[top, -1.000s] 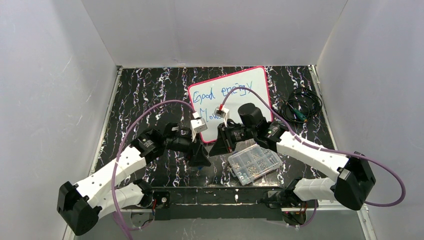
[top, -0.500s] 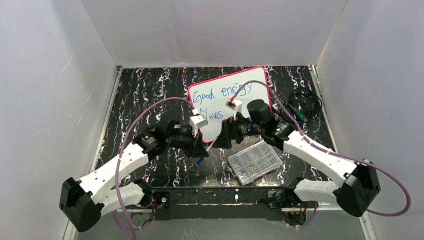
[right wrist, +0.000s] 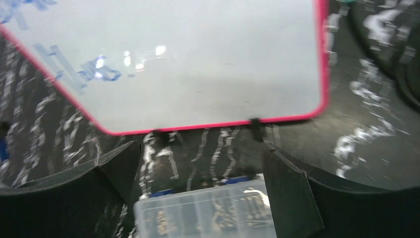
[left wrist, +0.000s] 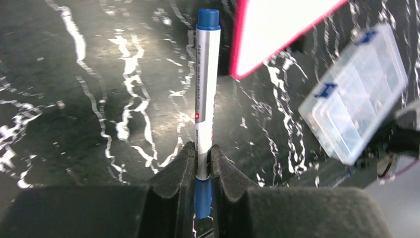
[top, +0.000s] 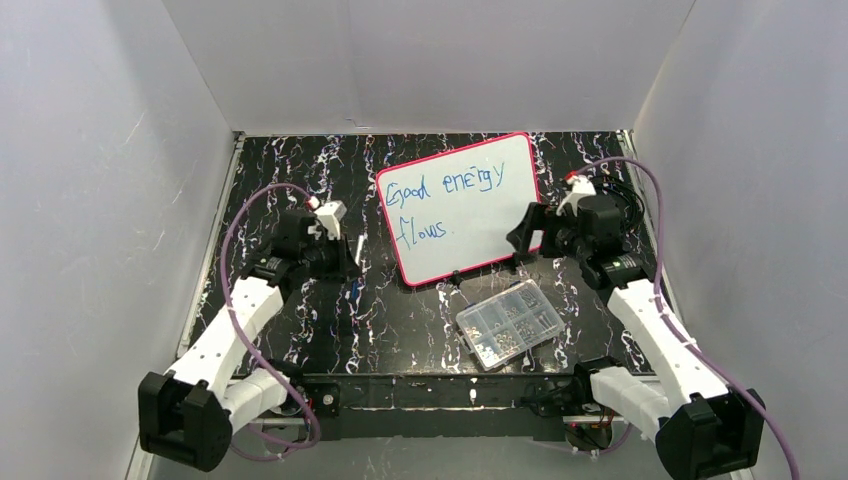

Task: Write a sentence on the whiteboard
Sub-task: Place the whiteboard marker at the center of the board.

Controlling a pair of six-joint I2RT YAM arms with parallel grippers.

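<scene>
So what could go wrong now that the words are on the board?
The left gripper pinches the marker near one end, so it could slip or tip out. The right gripper hangs open by the whiteboard; a bump might shift it or smear the blue writing. The clear parts box sits close in front of the board, so a low arm could knock it.

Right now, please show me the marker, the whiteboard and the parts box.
marker [left wrist: 205, 89], left wrist view, middle of the white barrel.
whiteboard [top: 490, 235], top external view, bare white lower right area.
parts box [top: 508, 324], top external view, middle of the clear lid.
</scene>
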